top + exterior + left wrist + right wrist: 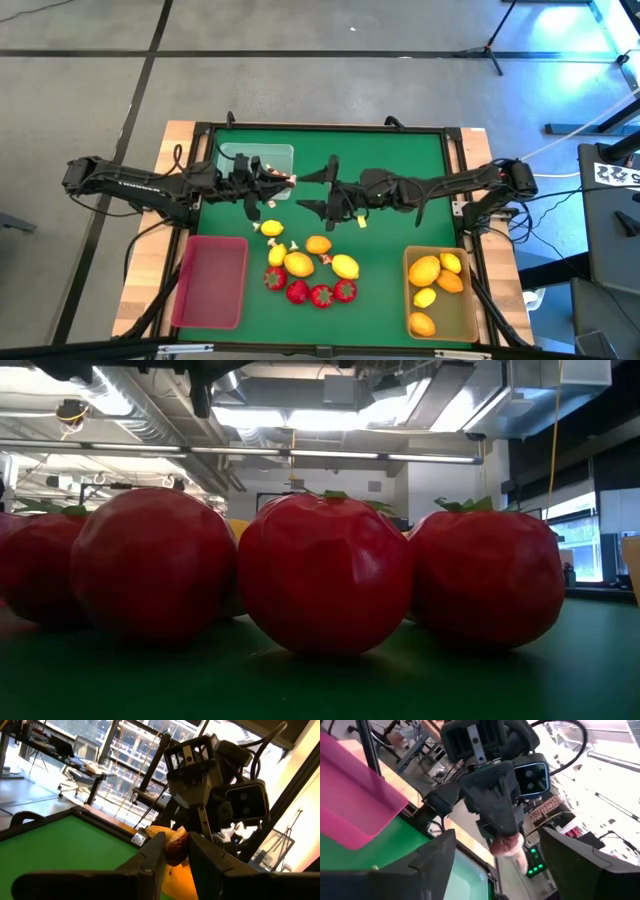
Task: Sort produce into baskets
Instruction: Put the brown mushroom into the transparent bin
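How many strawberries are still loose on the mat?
4, in a row at the pile's near edge: strawberry one, strawberry two, strawberry three, strawberry four. None visible in the baskets; lemons might hide more.

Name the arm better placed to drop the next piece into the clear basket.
Left. The left gripper is shut on a small white-and-red piece at the clear basket's edge. The right gripper is open and empty, mid-table.

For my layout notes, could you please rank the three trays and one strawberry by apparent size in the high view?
1. Red tray and tan tray: look about alike.
2. Clear tray: seems smaller, though the left gripper partly covers it.
3. Strawberry: smallest.
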Robot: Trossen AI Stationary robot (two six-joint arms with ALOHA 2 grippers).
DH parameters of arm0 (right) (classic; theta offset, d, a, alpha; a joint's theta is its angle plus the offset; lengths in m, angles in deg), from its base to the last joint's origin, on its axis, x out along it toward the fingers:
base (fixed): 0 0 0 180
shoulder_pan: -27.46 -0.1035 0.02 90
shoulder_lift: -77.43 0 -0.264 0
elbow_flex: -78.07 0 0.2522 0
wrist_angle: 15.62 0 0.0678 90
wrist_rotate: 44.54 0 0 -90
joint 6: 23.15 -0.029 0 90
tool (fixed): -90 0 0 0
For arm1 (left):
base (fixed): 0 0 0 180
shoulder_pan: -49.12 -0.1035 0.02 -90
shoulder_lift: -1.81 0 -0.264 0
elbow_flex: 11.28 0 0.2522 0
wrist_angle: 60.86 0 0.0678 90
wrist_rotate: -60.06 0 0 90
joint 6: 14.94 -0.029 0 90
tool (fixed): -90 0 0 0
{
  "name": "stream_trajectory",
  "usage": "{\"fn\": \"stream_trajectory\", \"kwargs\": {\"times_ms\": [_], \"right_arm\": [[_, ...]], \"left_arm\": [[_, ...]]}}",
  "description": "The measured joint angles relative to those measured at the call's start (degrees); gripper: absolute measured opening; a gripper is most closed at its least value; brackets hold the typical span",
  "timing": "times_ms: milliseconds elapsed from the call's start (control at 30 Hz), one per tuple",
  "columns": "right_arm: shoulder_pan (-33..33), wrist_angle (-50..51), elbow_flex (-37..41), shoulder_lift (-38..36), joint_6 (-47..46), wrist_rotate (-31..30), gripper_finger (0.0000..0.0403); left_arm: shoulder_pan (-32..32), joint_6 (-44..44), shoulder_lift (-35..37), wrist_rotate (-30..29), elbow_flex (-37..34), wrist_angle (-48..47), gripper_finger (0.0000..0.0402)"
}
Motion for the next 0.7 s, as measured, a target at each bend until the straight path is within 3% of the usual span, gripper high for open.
{"fn": "stream_trajectory", "kwargs": {"times_ms": [200,700], "right_arm": [[0.0,4.5,-4.5,2.7,0.0,-3.9,0.0299],[1.3,5.0,-5.7,3.1,0.0,-1.2,0.0292]], "left_arm": [[0.0,0.0,0.0,0.0,0.0,0.4,0.0077],[0.0,0.1,0.0,0.1,0.0,0.4,0.0077]]}}
